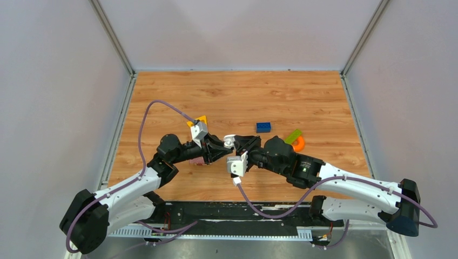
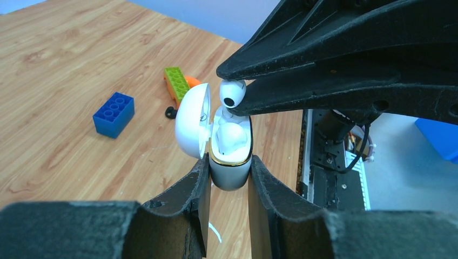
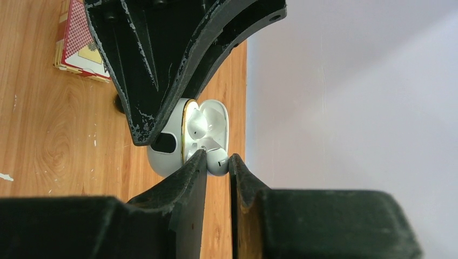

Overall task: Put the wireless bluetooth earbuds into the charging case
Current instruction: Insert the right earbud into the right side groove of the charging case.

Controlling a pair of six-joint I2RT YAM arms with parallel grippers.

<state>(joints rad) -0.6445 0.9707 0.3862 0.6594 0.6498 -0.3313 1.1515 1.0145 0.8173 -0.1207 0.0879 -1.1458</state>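
Above the near middle of the bench (image 1: 178,97), the left end effector (image 2: 229,162) clamps the probably light, slick charging case (image 2: 230,181) by its lower body, lid open, first earbud (image 2: 231,135) seated, while the right end effector (image 3: 217,160) pinches the tiny second earbud (image 2: 232,93) just over it.

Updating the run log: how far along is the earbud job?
Done: one small white plastic earbud looks seated in the white rounded charging case, lid open, gripped by the left gripper. In hand: the right gripper holds the second white earbud over the case's opening. Remaining: seat it.
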